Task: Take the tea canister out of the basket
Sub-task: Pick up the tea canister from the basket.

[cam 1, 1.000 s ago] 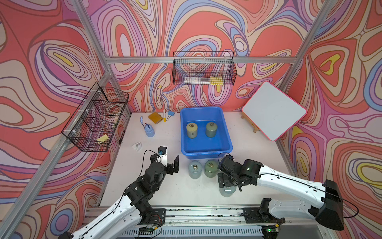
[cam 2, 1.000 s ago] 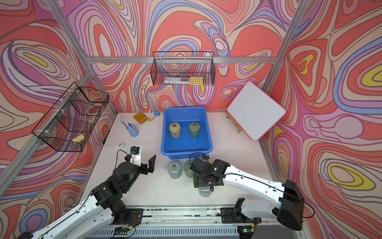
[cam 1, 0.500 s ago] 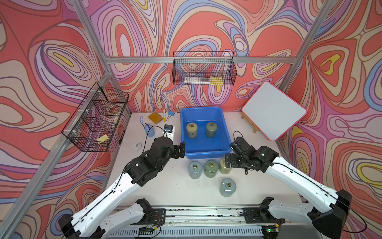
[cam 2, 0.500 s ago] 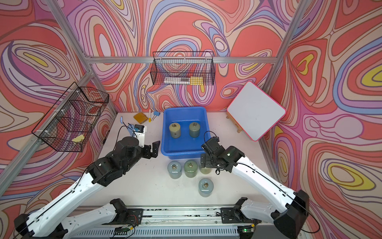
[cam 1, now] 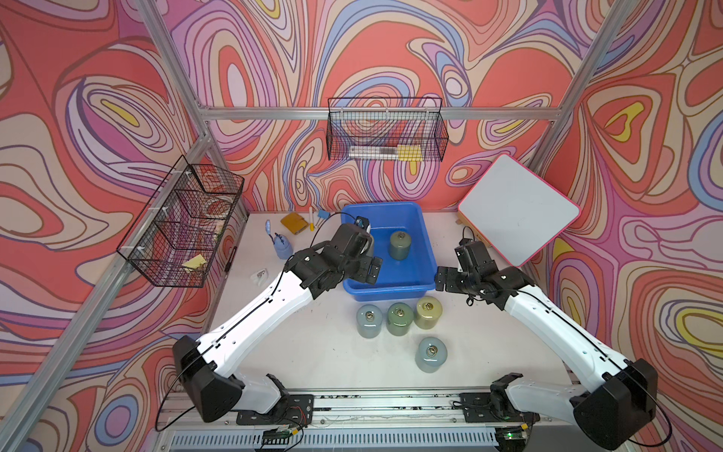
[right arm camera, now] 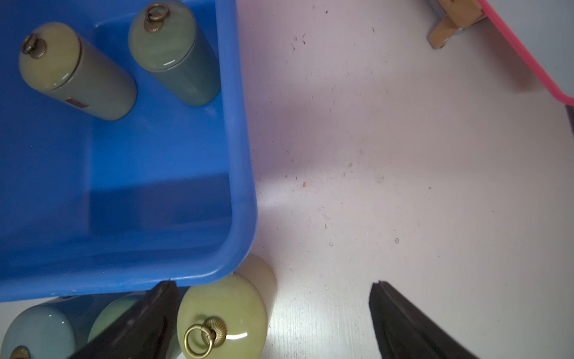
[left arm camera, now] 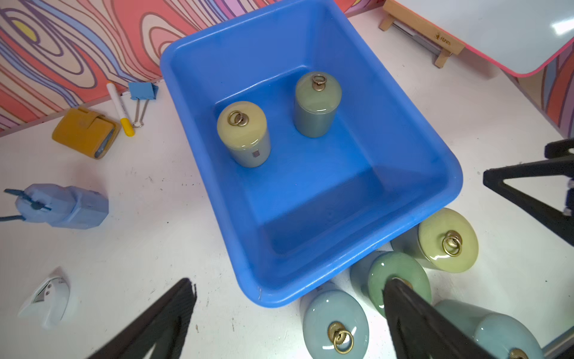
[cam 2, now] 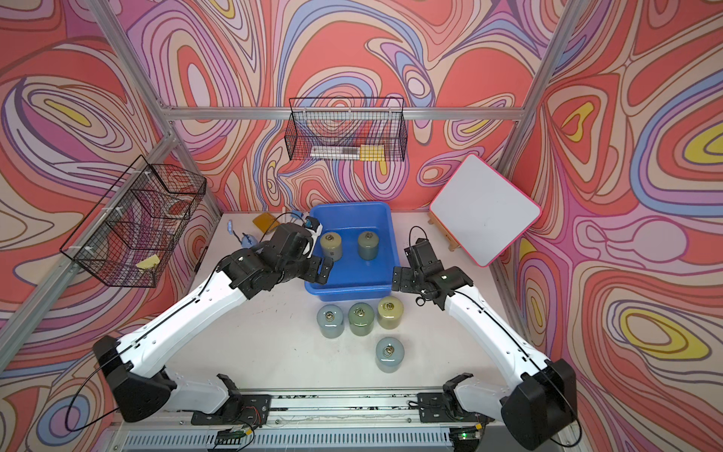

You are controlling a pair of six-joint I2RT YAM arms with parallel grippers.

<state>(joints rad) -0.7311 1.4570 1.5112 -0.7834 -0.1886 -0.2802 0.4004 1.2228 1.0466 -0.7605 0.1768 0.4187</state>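
The blue basket (cam 1: 391, 291) (cam 2: 348, 291) stands at the back middle of the table. Two tea canisters stand upright in it, a yellow-lidded one (cam 2: 331, 246) (left arm camera: 242, 133) and a grey-green one (cam 1: 399, 245) (cam 2: 367, 245) (left arm camera: 316, 108). My left gripper (cam 1: 369, 270) (cam 2: 319, 271) (left arm camera: 289, 284) hangs open and empty over the basket's front left corner; in a top view it hides the yellow-lidded canister. My right gripper (cam 1: 441, 278) (cam 2: 397, 278) (right arm camera: 273, 284) is open and empty beside the front right corner.
Several more canisters stand on the table before the basket, three in a row (cam 1: 400, 319) and one nearer (cam 1: 431, 354). A whiteboard (cam 1: 516, 211) leans at the back right. A yellow wallet (cam 1: 294, 224), a blue object (cam 1: 282, 246) and wire baskets (cam 1: 184, 223) are to the left.
Both arms have swung from the table's front up to the basket. The left now reaches over its front left corner, the right sits by its front right corner. Both grippers stayed open.
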